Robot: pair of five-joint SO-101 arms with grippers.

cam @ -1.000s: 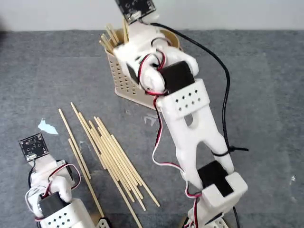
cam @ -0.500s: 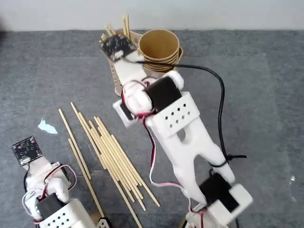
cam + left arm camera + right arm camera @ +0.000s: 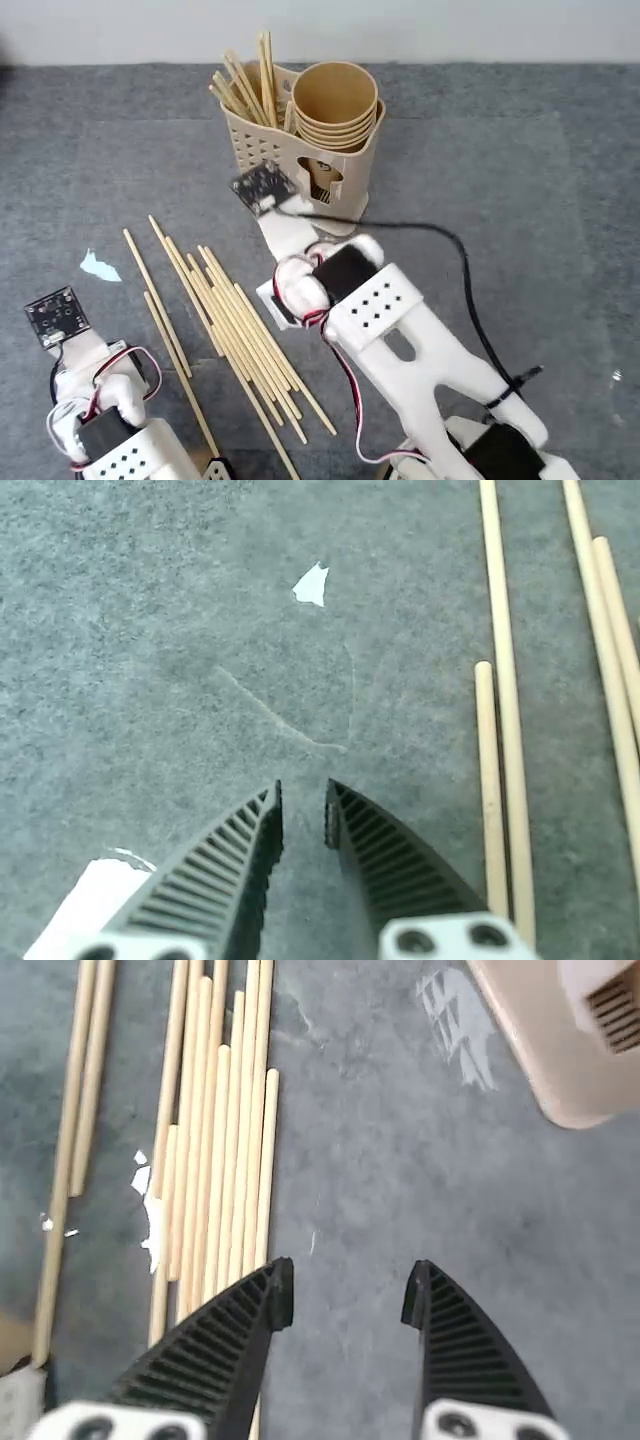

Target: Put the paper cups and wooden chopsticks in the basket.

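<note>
"Beyond the tips of the right claw (image 3: 348,1285), what lay there?"

"Grey table (image 3: 560,200), with nothing between the jaws. The claw was partly open and held nothing. Just beside one jaw lay the loose wooden chopsticks (image 3: 225,1140), packed side by side in a row. Off past the other jaw stood a corner of the basket (image 3: 560,1050)."

"Had that arm moved?"

"Yes. A second earlier it was stretched out over the basket, covering the paper cups (image 3: 335,100). Half a second later it had drawn back enough to show them. By this moment it had pulled back further, clear of the basket, and sat beside the loose sticks."

"So where were the cups?"

"Nested in one upright stack inside the basket, ahead of the right claw and apart from it. Beside them in the basket were the standing chopsticks (image 3: 245,85), a bunch leaning on end."

"And the left claw (image 3: 303,805)?"

"Its jaws stood a narrow gap apart, gripping nothing, over the table. A scrap of paper (image 3: 312,585) lay ahead of its tips, and a few loose sticks lay off to one side. That arm had barely shifted."

"What did that mean for the task?"

"The cups looked done. Many sticks remained on the table, and the right claw seemed placed to pick from them next."
</note>
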